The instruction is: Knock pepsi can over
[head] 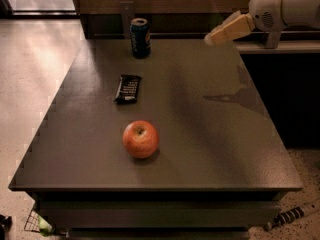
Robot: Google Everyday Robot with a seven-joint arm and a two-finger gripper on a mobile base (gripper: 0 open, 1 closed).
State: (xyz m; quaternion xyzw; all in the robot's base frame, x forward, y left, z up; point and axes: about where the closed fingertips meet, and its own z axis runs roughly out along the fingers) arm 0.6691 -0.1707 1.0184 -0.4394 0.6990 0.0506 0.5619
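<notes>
The pepsi can (140, 37), dark blue with a silver top, stands upright at the far edge of the dark table (210, 149), left of centre. My gripper (212, 38) reaches in from the upper right on a white arm, above the table's far right part. It is well to the right of the can and not touching it.
A flat black snack bar wrapper (128, 88) lies in front of the can. A red apple (140, 139) sits nearer the front edge. A dark wooden wall runs behind the table. Light floor lies to the left.
</notes>
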